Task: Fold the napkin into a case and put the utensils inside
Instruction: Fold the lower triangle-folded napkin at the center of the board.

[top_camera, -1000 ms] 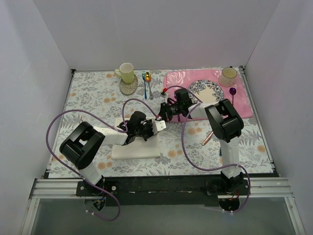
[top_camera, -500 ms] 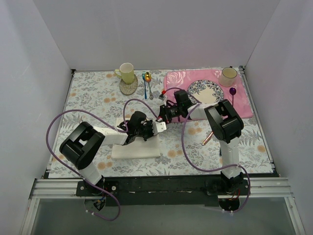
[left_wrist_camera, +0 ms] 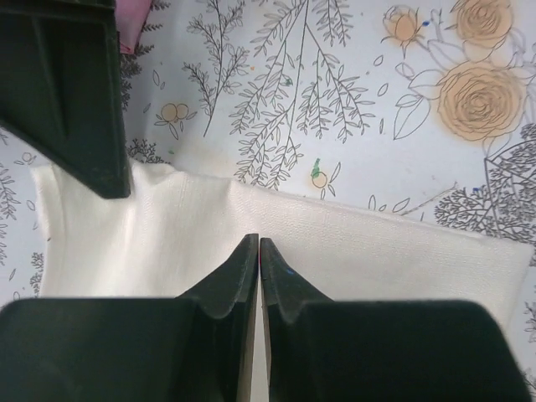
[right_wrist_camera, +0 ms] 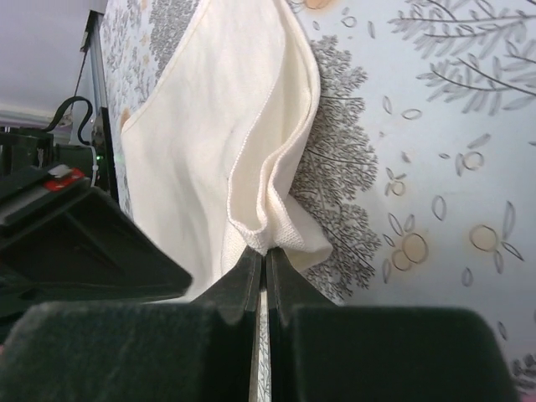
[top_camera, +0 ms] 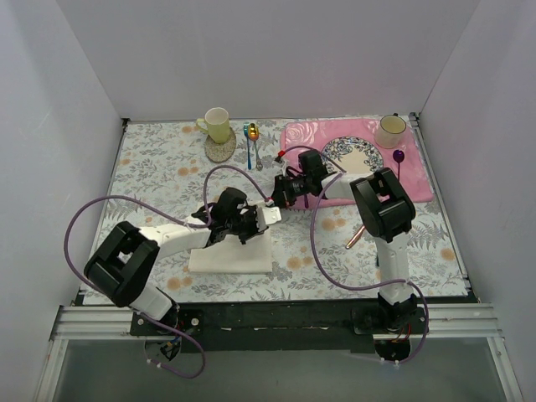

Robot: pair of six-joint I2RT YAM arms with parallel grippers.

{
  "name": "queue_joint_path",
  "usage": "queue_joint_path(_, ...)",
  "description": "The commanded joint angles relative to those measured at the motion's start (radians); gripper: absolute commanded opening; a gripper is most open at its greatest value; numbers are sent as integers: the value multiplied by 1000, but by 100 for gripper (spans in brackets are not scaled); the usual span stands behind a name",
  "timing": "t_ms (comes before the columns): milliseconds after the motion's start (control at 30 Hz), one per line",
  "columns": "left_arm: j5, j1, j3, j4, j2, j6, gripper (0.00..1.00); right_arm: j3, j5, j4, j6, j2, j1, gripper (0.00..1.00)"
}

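Note:
The cream-white napkin [top_camera: 228, 255] lies folded on the table in front of the left arm. My right gripper [top_camera: 275, 203] is shut on its raised far-right corner, and the bunched cloth [right_wrist_camera: 268, 226] shows pinched at the fingertips [right_wrist_camera: 251, 266]. My left gripper [top_camera: 254, 222] is shut, with its tips over the flat napkin [left_wrist_camera: 377, 243] just behind the folded edge. No cloth shows between its fingers [left_wrist_camera: 243, 260]. The copper knife [top_camera: 354, 235] lies right of the napkin. The gold-bowled, teal-handled spoon [top_camera: 254, 138] lies at the back.
A blue-handled spoon [top_camera: 248, 152] lies beside the teal one. A yellow-green mug [top_camera: 217, 124] stands on a coaster. The pink placemat [top_camera: 419, 180] holds a patterned plate [top_camera: 353, 155], a cup [top_camera: 391, 128] and a purple utensil [top_camera: 399, 159]. White walls enclose the table.
The left arm's elbow has swung down and to the left, and its gripper has shifted slightly over the napkin. The right gripper has kept hold of the corner and stayed in place.

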Motion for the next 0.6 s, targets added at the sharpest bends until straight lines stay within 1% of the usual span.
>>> queue_joint_path(0,19,24,-2,-49,-89,-39,5,34,19,-36,22,21,-14,1)
queue_joint_path(100,-10,25,-2,-19,-86,-44,5,33,22,-39,28,34,-16,1)
queue_joint_path(133,-16,25,3,30,-80,-45,5,37,22,-42,30,41,-14,1)
queue_joint_path(333,-26,25,72,92,35,-50,5,54,25,-51,36,64,-17,1)
queue_joint_path(433,-9,24,107,98,90,-47,5,54,25,-50,44,69,-19,1)
queue_joint_path(567,-4,21,106,72,136,-10,4,59,21,-39,64,72,-24,1)
